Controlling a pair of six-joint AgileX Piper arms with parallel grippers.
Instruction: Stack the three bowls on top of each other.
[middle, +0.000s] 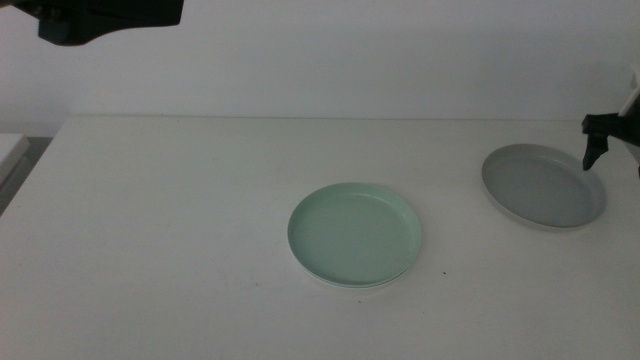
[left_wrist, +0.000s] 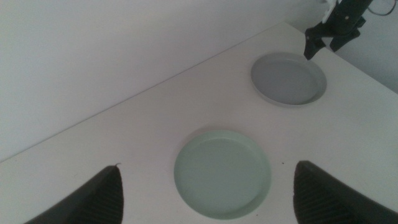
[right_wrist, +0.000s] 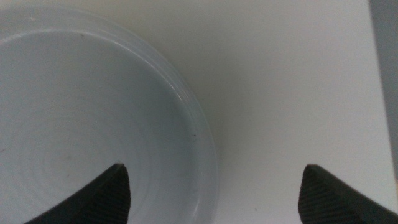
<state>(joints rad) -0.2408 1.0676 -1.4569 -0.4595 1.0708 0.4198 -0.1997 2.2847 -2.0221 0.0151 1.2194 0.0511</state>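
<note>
A mint green bowl (middle: 355, 235) (left_wrist: 222, 172) lies at the middle of the white table. A grey bowl (middle: 545, 187) (left_wrist: 289, 79) (right_wrist: 81, 124) lies to the right of it, apart from it. My right gripper (middle: 597, 145) (left_wrist: 322, 45) (right_wrist: 213, 171) is open and hangs just above the grey bowl's far right rim. In the right wrist view the rim runs between the jaws, which hold nothing. My left gripper (left_wrist: 208, 168) is open, empty and raised high at the far left, looking down on both bowls. Its arm (middle: 110, 20) shows dark in the top left corner of the middle view.
The white table (middle: 180, 220) ends at a pale wall behind. Its left edge (middle: 30, 160) drops off beside a white surface. The table's right edge (right_wrist: 376, 93) lies close beyond the grey bowl.
</note>
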